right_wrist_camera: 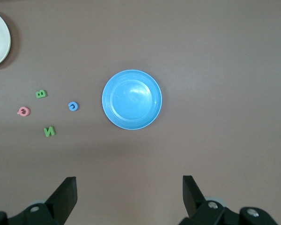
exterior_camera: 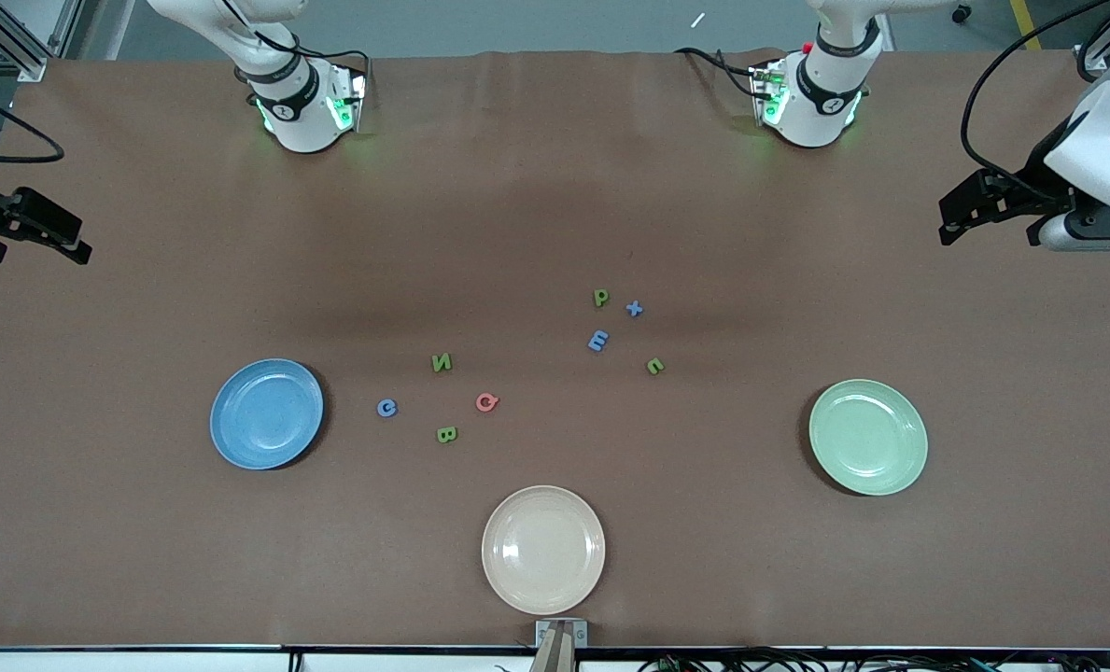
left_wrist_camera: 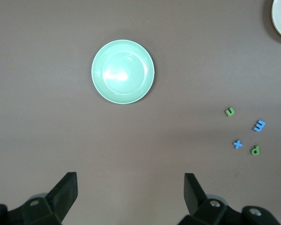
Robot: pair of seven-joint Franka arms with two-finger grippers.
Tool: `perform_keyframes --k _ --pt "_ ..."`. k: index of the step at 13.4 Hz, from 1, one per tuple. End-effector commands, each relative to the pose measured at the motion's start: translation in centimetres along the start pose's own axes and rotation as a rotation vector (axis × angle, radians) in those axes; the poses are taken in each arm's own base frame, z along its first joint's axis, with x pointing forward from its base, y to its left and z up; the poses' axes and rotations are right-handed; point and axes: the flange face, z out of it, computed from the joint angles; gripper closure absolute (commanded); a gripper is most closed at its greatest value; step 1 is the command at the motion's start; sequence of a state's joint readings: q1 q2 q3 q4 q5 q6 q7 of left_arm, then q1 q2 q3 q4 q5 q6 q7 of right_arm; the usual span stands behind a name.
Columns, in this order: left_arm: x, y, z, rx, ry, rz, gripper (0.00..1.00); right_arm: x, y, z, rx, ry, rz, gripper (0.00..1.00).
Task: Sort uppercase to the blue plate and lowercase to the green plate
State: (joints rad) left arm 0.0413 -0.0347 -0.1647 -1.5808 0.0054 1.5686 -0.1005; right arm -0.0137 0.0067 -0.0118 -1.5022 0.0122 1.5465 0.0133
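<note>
The uppercase pieces lie on the table between the blue plate (exterior_camera: 267, 413) and the table's middle: blue G (exterior_camera: 386, 407), green N (exterior_camera: 442, 363), green B (exterior_camera: 446, 434), red Q (exterior_camera: 486, 402). The lowercase pieces lie toward the green plate (exterior_camera: 868, 436): green p (exterior_camera: 601, 297), blue x (exterior_camera: 635, 308), blue m (exterior_camera: 598, 341), green n (exterior_camera: 655, 366). Both plates are empty. My left gripper (exterior_camera: 989, 229) is open and empty, high over the left arm's end of the table. My right gripper (exterior_camera: 36, 238) is open and empty, high over the right arm's end.
An empty beige plate (exterior_camera: 543, 549) sits near the front edge, midway between the two coloured plates. The left wrist view shows the green plate (left_wrist_camera: 123, 71); the right wrist view shows the blue plate (right_wrist_camera: 132, 99). Brown table cover all round.
</note>
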Motion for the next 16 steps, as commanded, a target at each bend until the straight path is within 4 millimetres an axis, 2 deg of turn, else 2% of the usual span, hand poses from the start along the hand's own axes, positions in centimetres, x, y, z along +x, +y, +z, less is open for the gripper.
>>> perform_keyframes --k 1,5,9,13,16 --pt "-0.2 0.1 -0.5 0.000 -0.004 -0.009 0.00 -0.4 -0.1 -0.1 -0.004 -0.005 0.003 0.00" --pt "-0.2 -0.1 -0.4 0.000 -0.007 -0.014 0.00 -0.3 -0.5 0.3 -0.001 -0.013 0.004 0.00" --pt "0.6 0.0 0.6 -0.002 -0.026 -0.011 0.00 0.1 -3.6 3.4 -0.001 -0.063 -0.047 0.00" --pt "2.0 1.5 4.0 -0.010 -0.083 0.010 0.00 2.1 -7.0 8.7 -0.008 -0.134 -0.101 0.00" --pt "3.4 3.4 7.1 -0.011 -0.101 -0.019 0.00 4.3 -10.2 15.3 -0.015 -0.194 -0.146 0.00"
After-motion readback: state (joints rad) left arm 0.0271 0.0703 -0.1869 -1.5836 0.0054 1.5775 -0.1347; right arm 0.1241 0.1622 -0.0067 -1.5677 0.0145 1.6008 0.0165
